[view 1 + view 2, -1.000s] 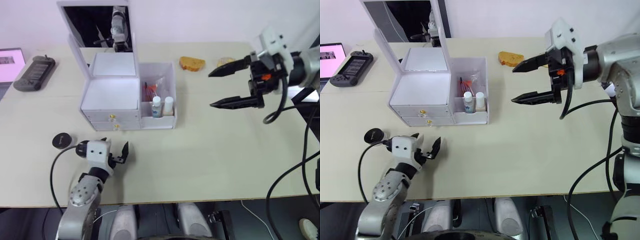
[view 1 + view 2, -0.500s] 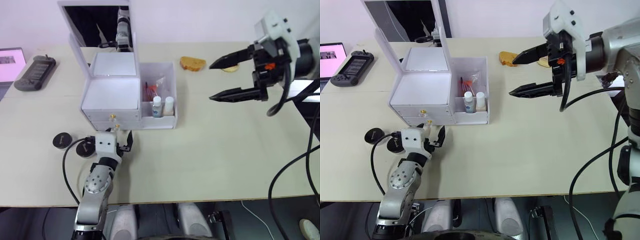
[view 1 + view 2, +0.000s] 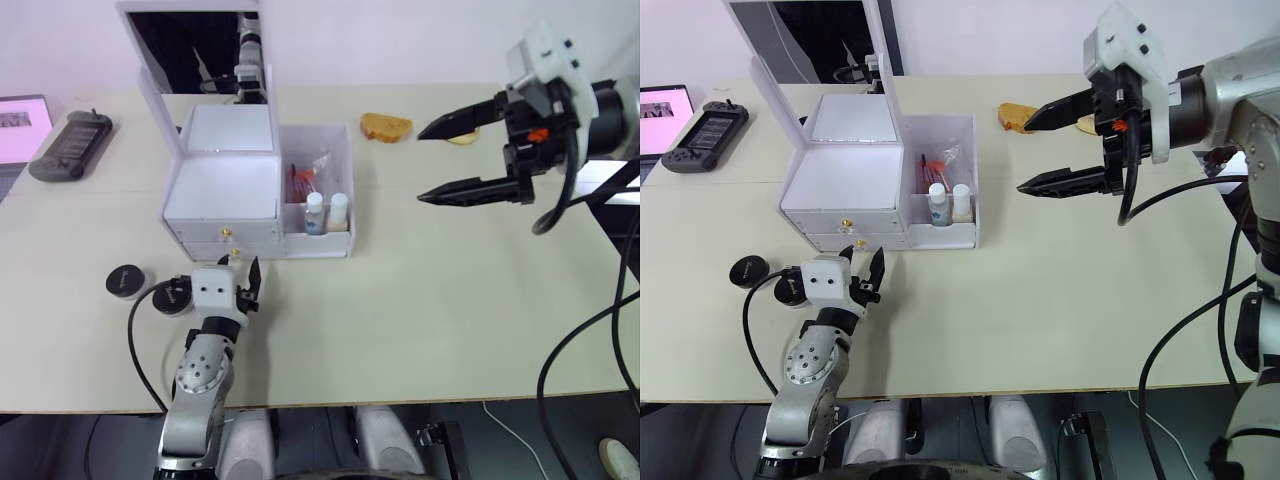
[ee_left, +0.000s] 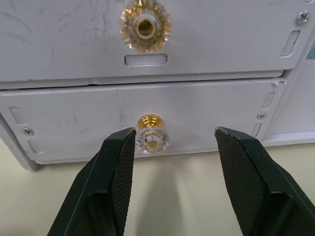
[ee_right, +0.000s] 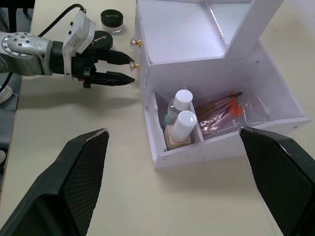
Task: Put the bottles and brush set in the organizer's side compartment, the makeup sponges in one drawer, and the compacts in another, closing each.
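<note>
Left claw point(image 4: 170, 147) spread at lower drawer knob point(image 4: 152, 137), bottles point(image 5: 179, 118) in side compartment point(image 5: 221, 142)

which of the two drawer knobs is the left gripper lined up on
The lower drawer's knob: it sits between the open fingers of the left gripper, near one fingertip. The upper drawer's knob lies beyond and above them.

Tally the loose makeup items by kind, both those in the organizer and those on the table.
Bottles: 2
Brush set: 1
Compacts: 2
Puffs: 2, one partly hidden
Total: 7
</note>
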`<state>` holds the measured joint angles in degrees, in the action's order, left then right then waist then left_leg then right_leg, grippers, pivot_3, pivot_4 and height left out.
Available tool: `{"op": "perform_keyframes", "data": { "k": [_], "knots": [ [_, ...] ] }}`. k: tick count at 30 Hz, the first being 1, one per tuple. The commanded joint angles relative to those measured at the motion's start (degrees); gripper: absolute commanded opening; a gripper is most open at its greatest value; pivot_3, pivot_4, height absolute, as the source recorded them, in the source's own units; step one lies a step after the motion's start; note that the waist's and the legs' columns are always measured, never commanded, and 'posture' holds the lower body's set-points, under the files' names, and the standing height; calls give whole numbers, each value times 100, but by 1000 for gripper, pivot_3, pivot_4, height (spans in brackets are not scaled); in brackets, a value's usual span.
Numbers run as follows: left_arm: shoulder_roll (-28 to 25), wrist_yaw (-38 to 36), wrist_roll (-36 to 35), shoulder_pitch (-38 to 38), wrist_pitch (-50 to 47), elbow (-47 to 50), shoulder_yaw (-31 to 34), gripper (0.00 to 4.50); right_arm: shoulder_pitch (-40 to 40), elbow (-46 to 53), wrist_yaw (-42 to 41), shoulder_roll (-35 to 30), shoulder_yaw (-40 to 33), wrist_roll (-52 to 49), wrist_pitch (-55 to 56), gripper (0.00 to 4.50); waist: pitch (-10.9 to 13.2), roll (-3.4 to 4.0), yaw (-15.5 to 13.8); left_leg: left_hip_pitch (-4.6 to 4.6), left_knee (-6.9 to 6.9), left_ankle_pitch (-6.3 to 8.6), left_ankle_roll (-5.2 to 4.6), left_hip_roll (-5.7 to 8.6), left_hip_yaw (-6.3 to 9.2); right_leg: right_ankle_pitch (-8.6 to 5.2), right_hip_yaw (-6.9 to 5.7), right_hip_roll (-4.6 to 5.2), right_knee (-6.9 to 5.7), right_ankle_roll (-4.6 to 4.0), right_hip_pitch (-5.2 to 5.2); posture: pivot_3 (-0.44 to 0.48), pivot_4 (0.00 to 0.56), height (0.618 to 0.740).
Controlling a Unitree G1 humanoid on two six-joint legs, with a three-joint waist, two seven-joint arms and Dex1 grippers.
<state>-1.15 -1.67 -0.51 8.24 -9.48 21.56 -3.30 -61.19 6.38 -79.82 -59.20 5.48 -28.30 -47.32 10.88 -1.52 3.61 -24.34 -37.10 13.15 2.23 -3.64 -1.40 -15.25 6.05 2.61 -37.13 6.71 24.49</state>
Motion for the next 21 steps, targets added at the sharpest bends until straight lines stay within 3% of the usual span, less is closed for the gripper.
{"op": "perform_keyframes", "data": {
  "k": [1,3,5,9,21],
  "knots": [
    [62,133,55,22,63,199,31,2699,-56,18,-24,-85,-133,4,109,4500,0,0,0,0,0,0,0,0,0,0,0,0,0,0,0,0,150,740],
    [66,144,45,19,70,178,27,2699,-50,17,-19,-73,-138,-6,121,4500,0,0,0,0,0,0,0,0,0,0,0,0,0,0,0,0,150,740],
    [84,154,34,-9,114,147,19,2158,-47,12,-15,-54,-145,-14,145,4500,0,0,2,0,0,0,0,0,0,0,0,0,0,0,0,0,150,740],
    [198,244,-59,-100,215,23,108,302,-4,19,47,-20,-94,40,192,4500,0,0,-17,0,0,0,0,1,0,0,0,1,1,0,0,0,150,740],
    [138,139,8,139,323,52,35,278,-58,27,94,8,-79,15,203,4500,0,0,-101,-2,1,0,0,2,0,0,0,1,5,-1,1,0,150,740]
  ]
}}
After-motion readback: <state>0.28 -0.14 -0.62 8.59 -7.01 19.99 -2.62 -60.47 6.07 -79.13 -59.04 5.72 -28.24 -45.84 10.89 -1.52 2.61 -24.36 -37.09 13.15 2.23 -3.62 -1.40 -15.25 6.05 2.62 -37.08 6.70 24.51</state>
